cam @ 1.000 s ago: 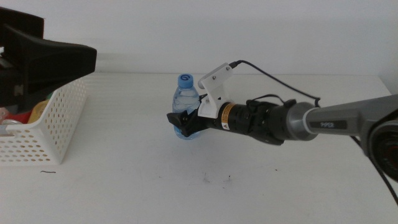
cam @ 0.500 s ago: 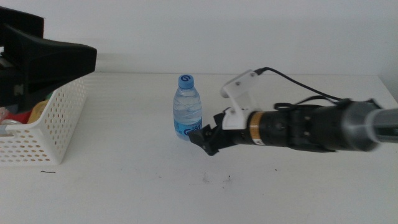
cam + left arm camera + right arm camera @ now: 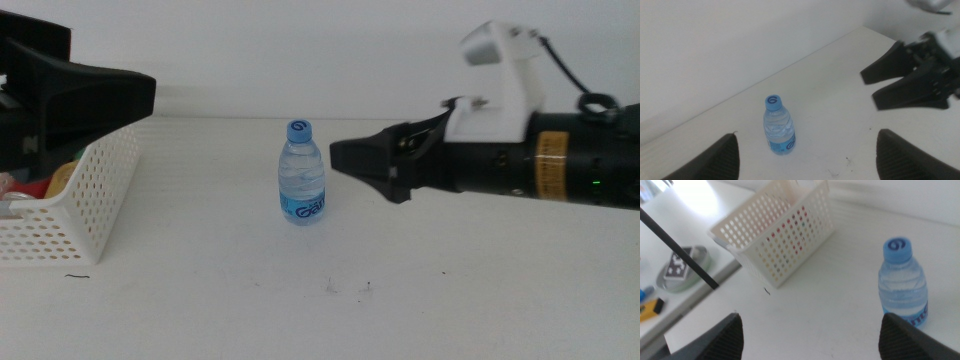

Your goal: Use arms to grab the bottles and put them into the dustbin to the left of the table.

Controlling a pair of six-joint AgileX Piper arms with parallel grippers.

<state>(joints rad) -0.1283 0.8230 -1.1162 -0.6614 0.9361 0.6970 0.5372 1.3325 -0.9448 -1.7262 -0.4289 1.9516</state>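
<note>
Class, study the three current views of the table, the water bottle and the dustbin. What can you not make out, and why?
- Dustbin contents: in the middle view only bits of red and yellow show over the rim; in the right wrist view only colours through the perforations.
- Left gripper: the left wrist view shows just two jaw tips, cut off by the edge.
- Water bottle label text: only partly readable, as the label wraps around the bottle.
- Right arm: cut off by the middle view's right edge.

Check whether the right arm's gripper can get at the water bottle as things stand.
Probably yes. The right gripper hangs open to the side of the water bottle, higher than its cap, with only bare table between them. The bottle stands upright and alone, well apart from the dustbin.
</note>
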